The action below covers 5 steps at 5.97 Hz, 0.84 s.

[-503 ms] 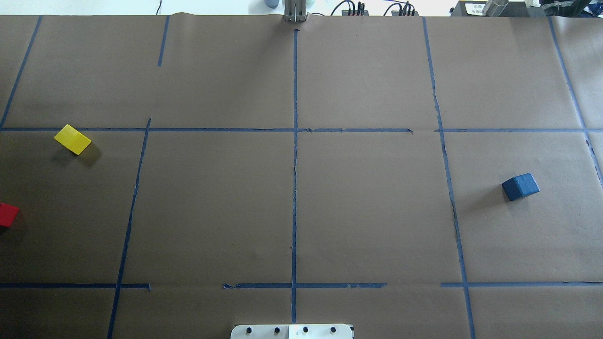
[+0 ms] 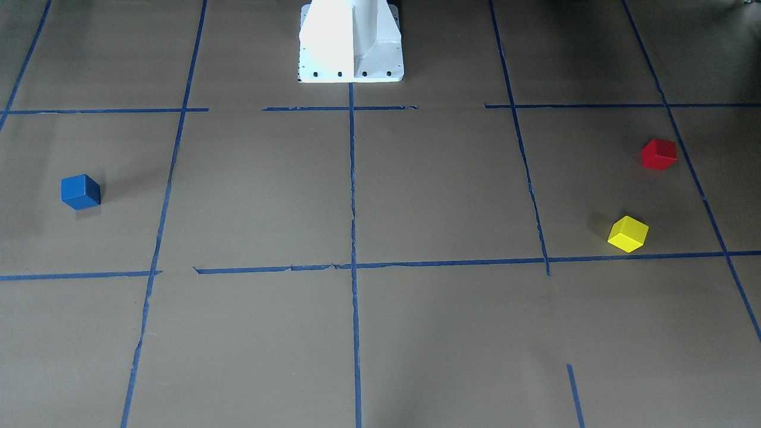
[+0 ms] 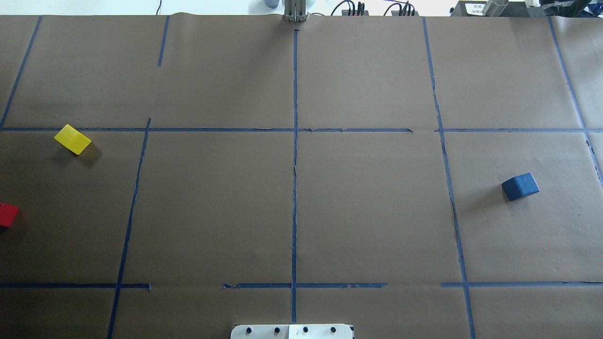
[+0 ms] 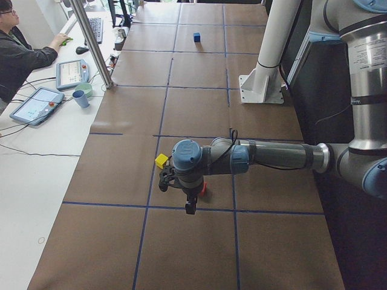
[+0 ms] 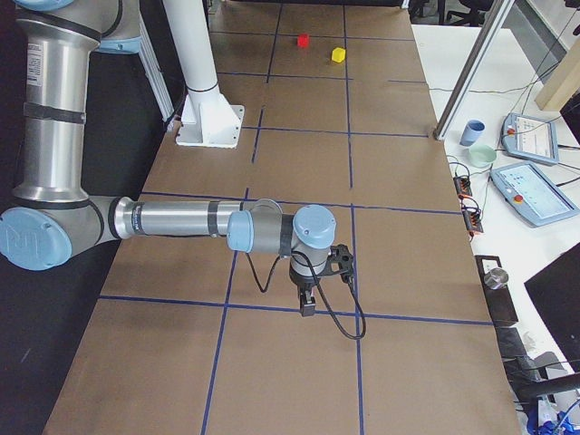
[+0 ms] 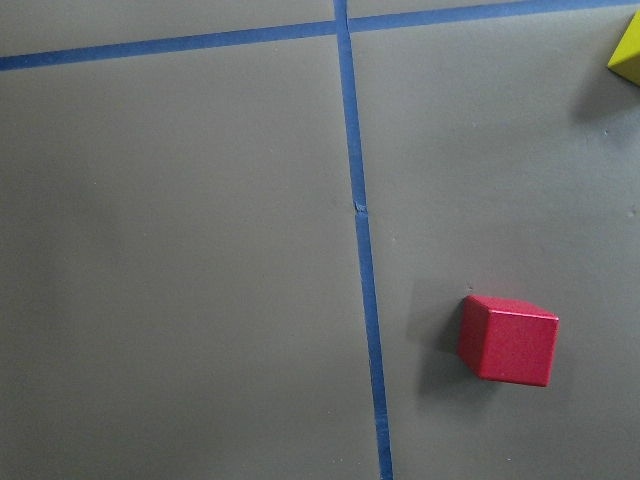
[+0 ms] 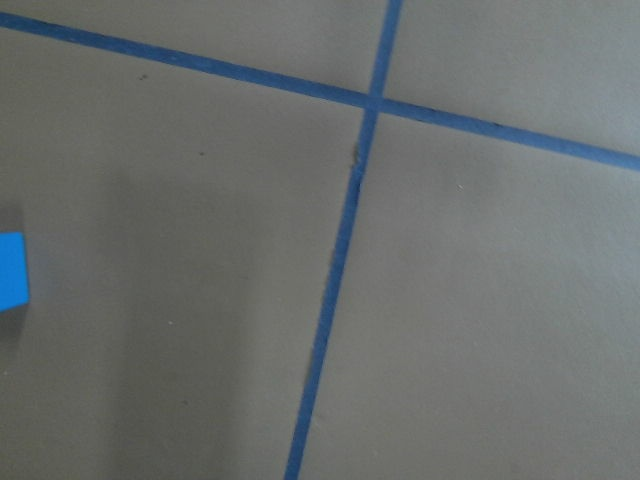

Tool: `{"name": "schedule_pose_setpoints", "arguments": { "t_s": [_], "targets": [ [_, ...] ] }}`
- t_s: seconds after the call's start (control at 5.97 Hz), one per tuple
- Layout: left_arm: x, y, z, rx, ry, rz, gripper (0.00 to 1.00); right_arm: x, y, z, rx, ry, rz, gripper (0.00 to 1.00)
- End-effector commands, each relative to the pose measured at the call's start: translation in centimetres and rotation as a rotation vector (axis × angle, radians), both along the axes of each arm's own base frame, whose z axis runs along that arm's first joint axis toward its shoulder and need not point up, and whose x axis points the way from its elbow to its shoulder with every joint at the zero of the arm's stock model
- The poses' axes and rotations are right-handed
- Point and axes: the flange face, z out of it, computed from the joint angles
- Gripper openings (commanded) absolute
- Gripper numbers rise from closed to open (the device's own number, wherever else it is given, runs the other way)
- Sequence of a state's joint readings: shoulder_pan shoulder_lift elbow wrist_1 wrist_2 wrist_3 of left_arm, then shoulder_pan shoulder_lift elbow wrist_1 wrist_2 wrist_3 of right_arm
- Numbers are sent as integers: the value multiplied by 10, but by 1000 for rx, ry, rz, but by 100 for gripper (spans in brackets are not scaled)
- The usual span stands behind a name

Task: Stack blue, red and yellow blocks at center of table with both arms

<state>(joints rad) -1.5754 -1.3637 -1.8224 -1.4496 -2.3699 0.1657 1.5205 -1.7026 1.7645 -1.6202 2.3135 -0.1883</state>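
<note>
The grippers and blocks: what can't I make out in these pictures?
Left gripper: shows only in the exterior left view, small; open or shut unclear.
Right gripper: only in the exterior right view; same.
Red block: cut by the overhead view's left edge.
Blue block: cut by the right wrist view's left edge.

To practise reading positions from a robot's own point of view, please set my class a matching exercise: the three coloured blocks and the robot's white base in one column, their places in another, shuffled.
Things
1. blue cube-shaped block
2. red cube-shaped block
3. yellow cube-shaped block
4. white metal robot base

Places
A. robot's left side, the nearer one to the robot
B. centred between both sides
C. alone on the robot's right side
D. robot's left side, the farther one from the robot

Pairs: 1-C, 2-A, 3-D, 4-B
</note>
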Motion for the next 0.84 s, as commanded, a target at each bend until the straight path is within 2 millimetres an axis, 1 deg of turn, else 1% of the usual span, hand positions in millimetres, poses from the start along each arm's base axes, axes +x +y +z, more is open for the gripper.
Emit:
{"name": "schedule_pose_setpoints", "arguments": {
  "t_s": [0.0,0.17,0.34,0.5,0.67],
  "targets": [
    [0,0,0,1,0,1,100,-64,-22,-44,134,-37,-67,100],
    [0,0,0,1,0,1,100,-114,-22,-63,174,-60,-89,100],
    [0,0,0,2,0,0,100,-159,-16,-69,151,-65,-79,100],
    [0,0,0,0,0,0,100,-193,-12,-76,147,-49,-19,100],
    [0,0,0,0,0,0,100,-224,-2,-81,145,-59,23,100]
  ]
}}
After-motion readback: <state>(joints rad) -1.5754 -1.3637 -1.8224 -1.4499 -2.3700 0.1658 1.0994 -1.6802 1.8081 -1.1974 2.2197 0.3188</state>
